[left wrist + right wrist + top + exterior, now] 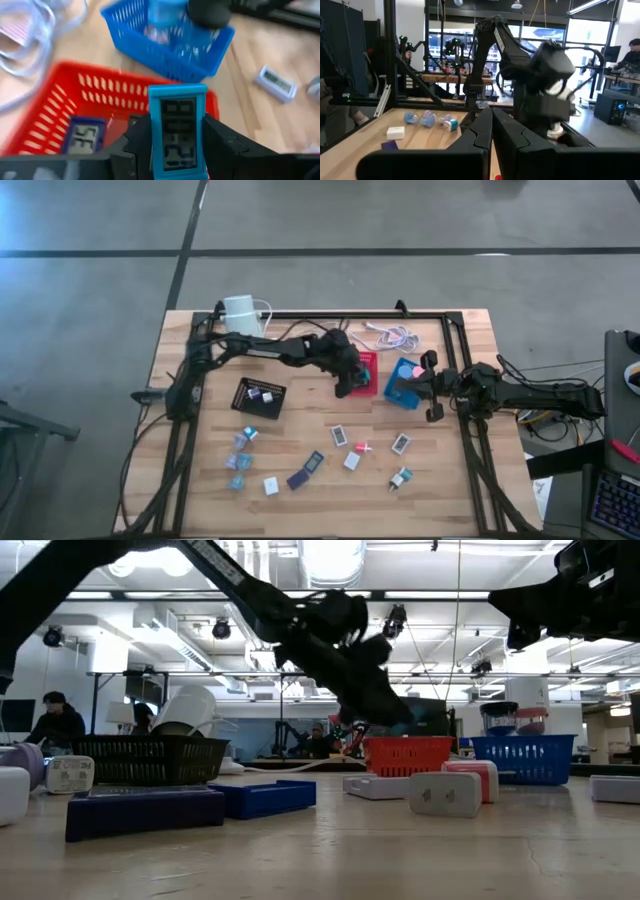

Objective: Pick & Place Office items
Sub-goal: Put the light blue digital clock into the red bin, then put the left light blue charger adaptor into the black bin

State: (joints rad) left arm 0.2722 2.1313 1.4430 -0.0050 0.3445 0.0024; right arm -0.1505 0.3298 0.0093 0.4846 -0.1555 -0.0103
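1. The table is pale butcher-block wood, edged by a black frame, standing on a grey concrete floor.
2. Beyond it, the low view looks into a large workshop with bright ceiling lights, ductwork and benches; a seated person shows far back at one side.
3. A black tray, a red tray and a blue tray sit across the middle of the table; a white cylinder with a looped white cable stands along the far edge.
4. Loose office items are scattered on the near half of the table: small white, teal, pink and dark pieces, some close together.
5. The left gripper hangs over the red tray, its fingers pinching a teal rectangular item with a display face, upright between them.
6. The item's lower edge is hidden between the fingers, and it appears clear of the tray floor, though the blur leaves this unsure.
7. In the red tray below lies another display piece, just beside the held one.
8. The right gripper hovers high over the blue tray, its fingers pressed together with nothing between them.
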